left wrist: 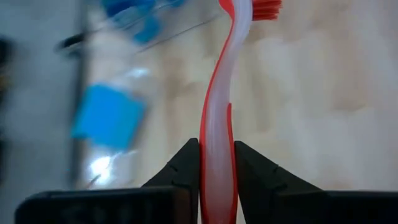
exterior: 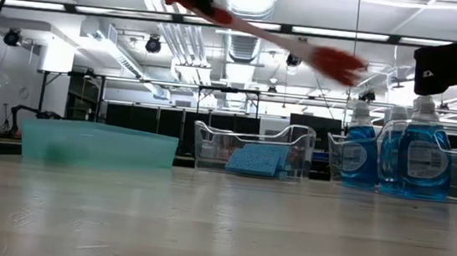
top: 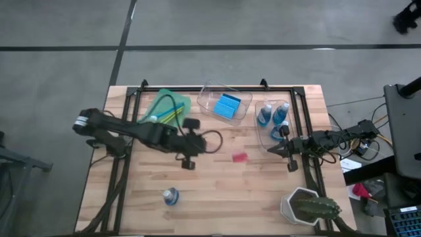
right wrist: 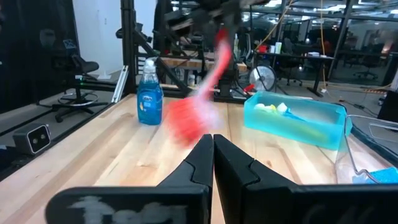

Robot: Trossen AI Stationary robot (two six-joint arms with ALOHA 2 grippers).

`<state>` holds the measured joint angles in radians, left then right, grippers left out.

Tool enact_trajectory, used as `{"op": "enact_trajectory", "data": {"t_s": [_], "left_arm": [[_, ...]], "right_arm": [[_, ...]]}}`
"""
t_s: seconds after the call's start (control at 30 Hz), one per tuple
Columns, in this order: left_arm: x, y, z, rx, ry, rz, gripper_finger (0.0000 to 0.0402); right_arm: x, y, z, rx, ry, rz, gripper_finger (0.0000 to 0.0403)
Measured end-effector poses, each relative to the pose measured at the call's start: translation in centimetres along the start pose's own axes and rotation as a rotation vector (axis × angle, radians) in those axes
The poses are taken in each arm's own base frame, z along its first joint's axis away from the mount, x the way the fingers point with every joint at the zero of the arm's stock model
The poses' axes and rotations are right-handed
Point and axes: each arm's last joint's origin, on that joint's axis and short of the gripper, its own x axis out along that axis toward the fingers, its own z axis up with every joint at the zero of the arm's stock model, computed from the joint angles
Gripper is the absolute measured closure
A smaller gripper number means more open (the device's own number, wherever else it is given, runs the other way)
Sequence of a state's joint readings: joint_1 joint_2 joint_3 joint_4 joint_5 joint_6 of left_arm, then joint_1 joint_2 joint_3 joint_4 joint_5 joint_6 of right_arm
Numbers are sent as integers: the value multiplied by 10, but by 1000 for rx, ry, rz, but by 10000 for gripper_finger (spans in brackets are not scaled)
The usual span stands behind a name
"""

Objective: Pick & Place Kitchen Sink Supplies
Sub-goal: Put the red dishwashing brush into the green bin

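four blue bottles (top: 170, 196), one blue sponge (top: 228, 106), one red brush (left wrist: 217, 124), three bins (top: 245, 113), one cactus (top: 314, 209).

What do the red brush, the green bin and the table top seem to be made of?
Red brush, gripped in the left hand: likely moulded plastic, glossy, with a pale translucent strip along the handle.
Green bin: probably thin plastic, frosted and semi-translucent, since the wall looks cloudy.
Table top: looks like pale wood with a smooth finish; plank seams and grain show.
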<state>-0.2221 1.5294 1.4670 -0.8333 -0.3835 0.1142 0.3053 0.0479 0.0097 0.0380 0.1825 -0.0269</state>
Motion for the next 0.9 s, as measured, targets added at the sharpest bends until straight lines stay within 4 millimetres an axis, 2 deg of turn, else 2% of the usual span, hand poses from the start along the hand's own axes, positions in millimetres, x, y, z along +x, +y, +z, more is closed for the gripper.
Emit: {"op": "enact_trajectory", "data": {"t_s": [0.3, 0.5, 0.7, 0.9], "left_arm": [[-61, 37, -39, -86, 89, 325, 328], [-87, 55, -72, -220, 55, 545, 324], [-91, 61, -115, -416, 38, 714, 327], [-73, 58, -159, -568, 61, 777, 325]], "right_arm": [[0, 0, 0, 0, 0, 0, 394], [0, 0, 0, 0, 0, 0, 394], [0, 0, 0, 0, 0, 0, 394], [0, 0, 0, 0, 0, 0, 394]]}}
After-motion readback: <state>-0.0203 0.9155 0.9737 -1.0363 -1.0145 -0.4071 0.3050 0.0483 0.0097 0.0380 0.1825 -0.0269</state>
